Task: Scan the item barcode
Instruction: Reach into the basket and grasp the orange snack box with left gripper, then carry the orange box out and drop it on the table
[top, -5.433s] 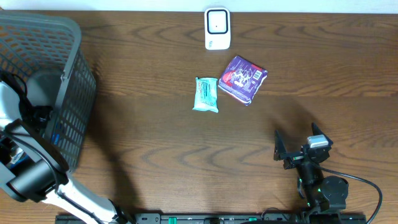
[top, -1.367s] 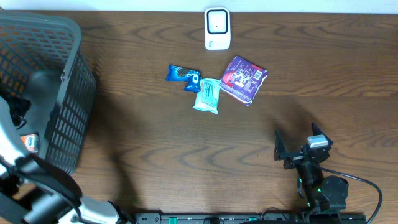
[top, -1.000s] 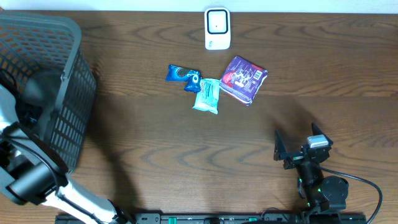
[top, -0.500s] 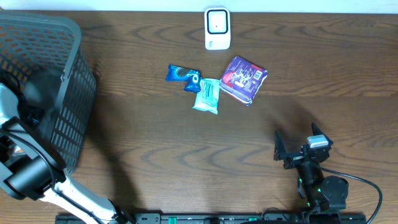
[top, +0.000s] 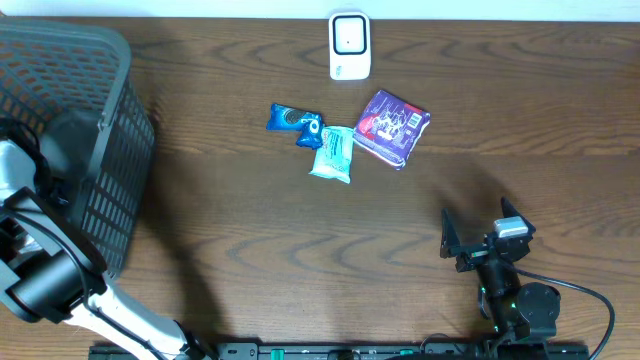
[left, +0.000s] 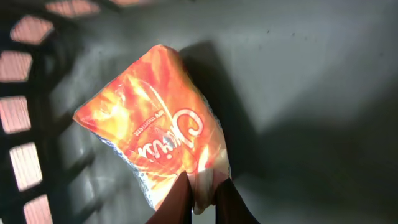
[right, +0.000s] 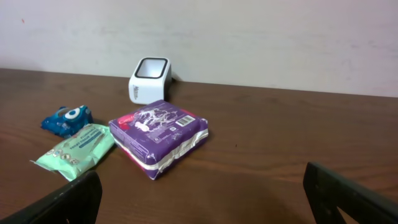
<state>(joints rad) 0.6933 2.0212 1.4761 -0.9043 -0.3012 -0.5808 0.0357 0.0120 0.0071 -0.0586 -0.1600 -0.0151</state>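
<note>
Pinch on the orange packet, down in the basket

In my left wrist view the left gripper (left: 204, 198) sits at the bottom centre of the frame, its two fingers (left: 179, 200) pressed together on the lower edge of the orange packet (left: 155, 124). The packet runs up and to the left from that pinch and lies against the dark floor of the basket (top: 112, 150), with the mesh wall along the left edge (light shows through its holes). Overhead, the basket fills the upper left and I can't make out the packet inside it from there.

The right gripper (top: 480, 236) is in the lower right, spread wide and holding nothing. The white scanner (top: 349, 45) stands at top centre, well apart from the basket. Just below it lie a blue packet (top: 295, 122), a green packet (top: 332, 152) and a purple pack (top: 391, 127).
</note>
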